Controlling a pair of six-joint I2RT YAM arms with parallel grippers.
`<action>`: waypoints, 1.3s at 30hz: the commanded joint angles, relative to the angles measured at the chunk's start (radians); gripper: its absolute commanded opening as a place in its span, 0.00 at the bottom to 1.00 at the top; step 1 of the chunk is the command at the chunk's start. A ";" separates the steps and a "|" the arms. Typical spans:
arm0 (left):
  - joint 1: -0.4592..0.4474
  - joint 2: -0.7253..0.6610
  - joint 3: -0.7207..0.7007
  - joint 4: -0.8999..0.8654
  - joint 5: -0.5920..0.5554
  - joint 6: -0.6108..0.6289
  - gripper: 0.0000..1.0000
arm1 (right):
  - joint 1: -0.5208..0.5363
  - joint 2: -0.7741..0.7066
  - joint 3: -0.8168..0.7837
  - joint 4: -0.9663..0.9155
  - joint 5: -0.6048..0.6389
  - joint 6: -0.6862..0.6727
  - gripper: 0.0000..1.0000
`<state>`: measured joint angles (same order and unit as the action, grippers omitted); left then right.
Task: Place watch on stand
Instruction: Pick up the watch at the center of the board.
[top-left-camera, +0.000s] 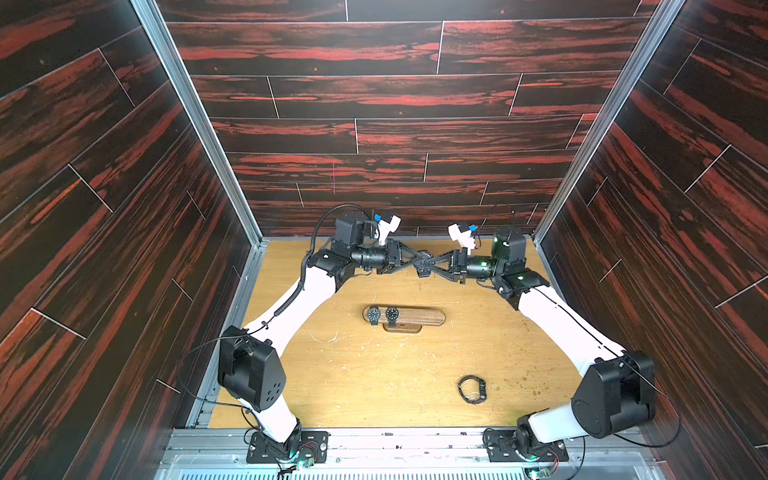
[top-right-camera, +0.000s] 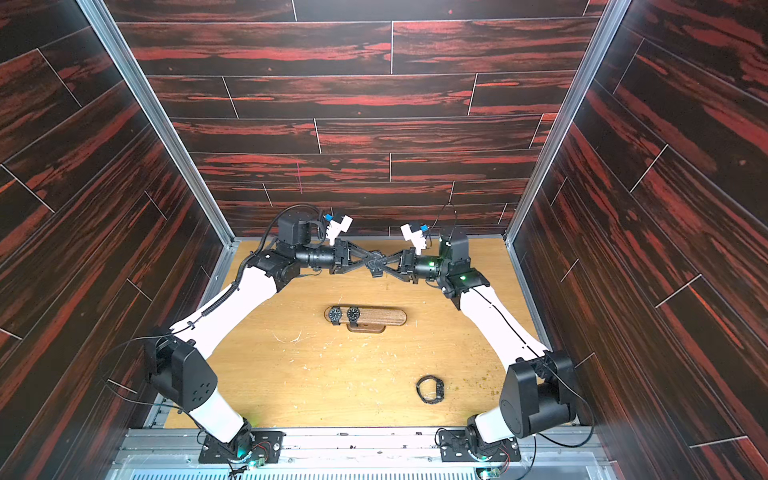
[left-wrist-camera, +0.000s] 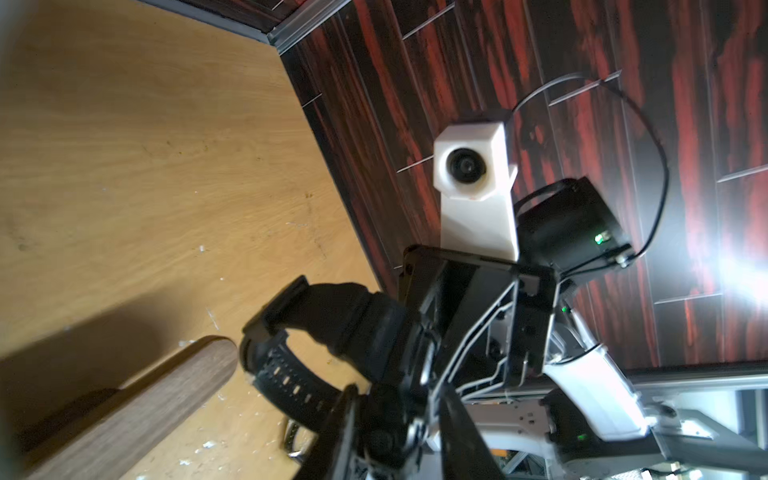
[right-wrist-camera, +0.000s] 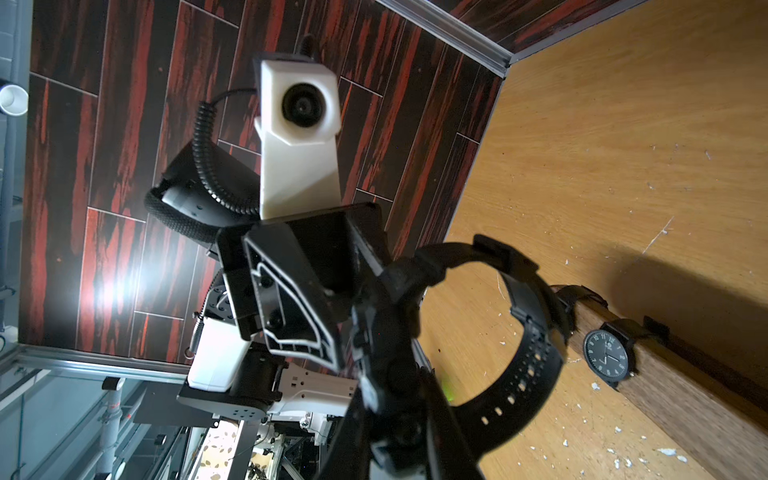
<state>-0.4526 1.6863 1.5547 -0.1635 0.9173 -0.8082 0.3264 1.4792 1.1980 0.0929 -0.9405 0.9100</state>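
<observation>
Your top views are evenly lit and sharp. Both wrist views show white glare on the glossy red-black plank wall (left-wrist-camera: 739, 270). Their near black parts blur, and edges bend.

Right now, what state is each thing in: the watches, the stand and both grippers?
Held watch: in the air between both grippers, strap buckled in a loop.
Two watches: strapped around the stand's bar, faces up.
Loose watch: lying on the table, strap looped.
Stand: upright, right half bare.
Left gripper: at the held watch, grip unclear.
Right gripper: closed on it.
</observation>
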 joint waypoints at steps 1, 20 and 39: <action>-0.003 -0.023 -0.004 0.004 0.005 -0.017 0.54 | 0.005 -0.041 -0.029 0.084 -0.022 0.012 0.06; 0.131 -0.033 -0.072 -0.216 -0.172 0.025 0.73 | -0.147 -0.203 -0.339 0.092 0.052 0.038 0.00; 0.262 -0.046 -0.300 -0.359 -0.396 0.068 0.75 | -0.232 -0.146 -0.556 0.011 0.120 -0.049 0.00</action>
<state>-0.1951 1.6520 1.2659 -0.5121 0.5419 -0.7395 0.0978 1.3094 0.6537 0.0834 -0.8307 0.8776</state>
